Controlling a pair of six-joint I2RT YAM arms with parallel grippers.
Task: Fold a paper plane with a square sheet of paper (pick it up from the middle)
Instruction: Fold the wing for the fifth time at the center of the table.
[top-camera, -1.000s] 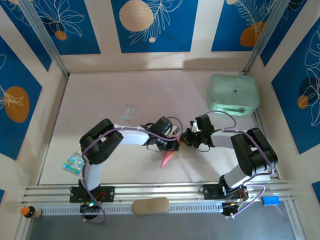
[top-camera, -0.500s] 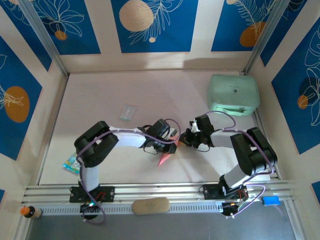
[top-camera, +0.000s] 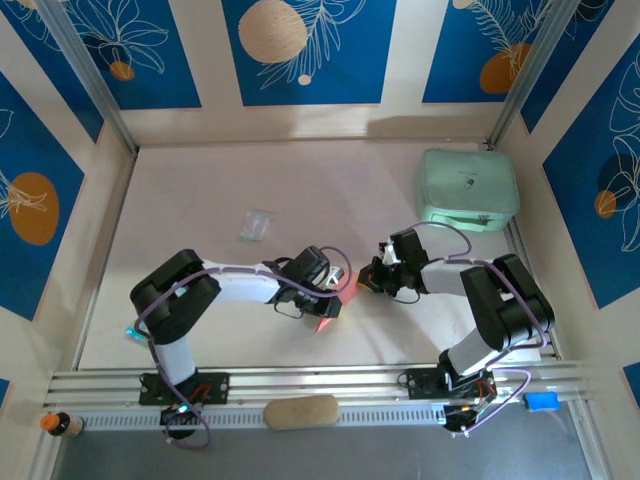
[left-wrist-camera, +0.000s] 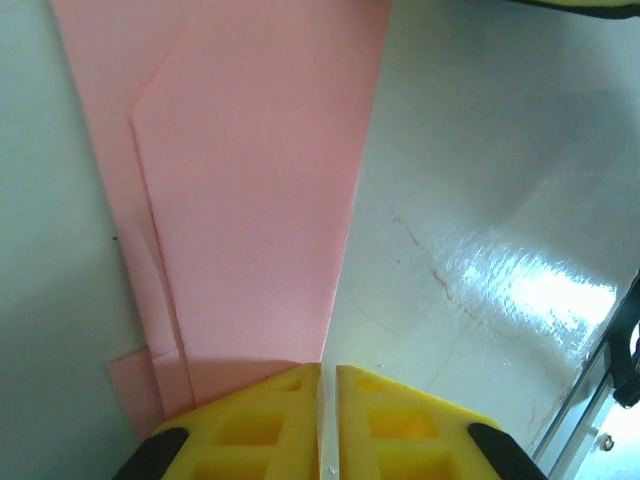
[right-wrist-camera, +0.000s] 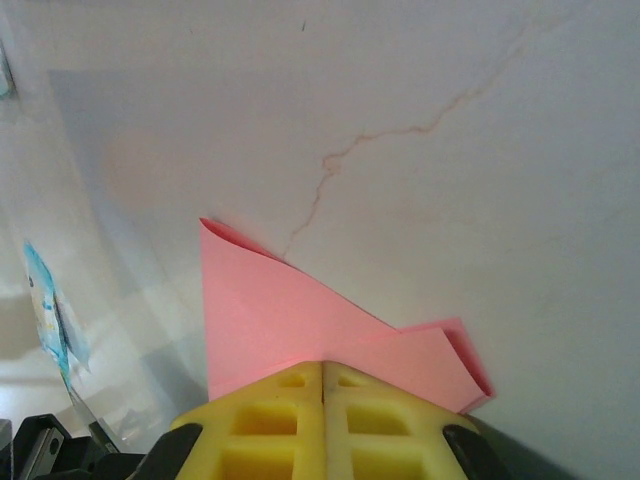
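Observation:
The sheet of paper is folded into a slim, pointed salmon-pink paper plane (top-camera: 330, 318) that lies on the white table between the two arms, its tip toward the near edge. In the left wrist view the plane (left-wrist-camera: 250, 200) shows layered folds. My left gripper (left-wrist-camera: 328, 368) stands over its right edge, the jaws a narrow slit apart with bare table showing through. From above, the left gripper (top-camera: 328, 303) sits at the pointed half. My right gripper (top-camera: 365, 284) is at the wide end, and its fingers (right-wrist-camera: 322, 365) are pressed together on the pink paper (right-wrist-camera: 270, 320), whose flap rises off the table.
A mint-green case (top-camera: 467, 188) stands at the back right. A small clear packet (top-camera: 257, 224) lies behind the left arm, and a blue-and-white packet (top-camera: 135, 333) lies at the left table edge. A tan pad (top-camera: 300, 411) rests on the front rail. Blue patterned walls close three sides.
My left arm has slid toward the near edge along the plane, and its jaws have parted slightly. The plane's tip has shifted a little left. The right arm has not moved.

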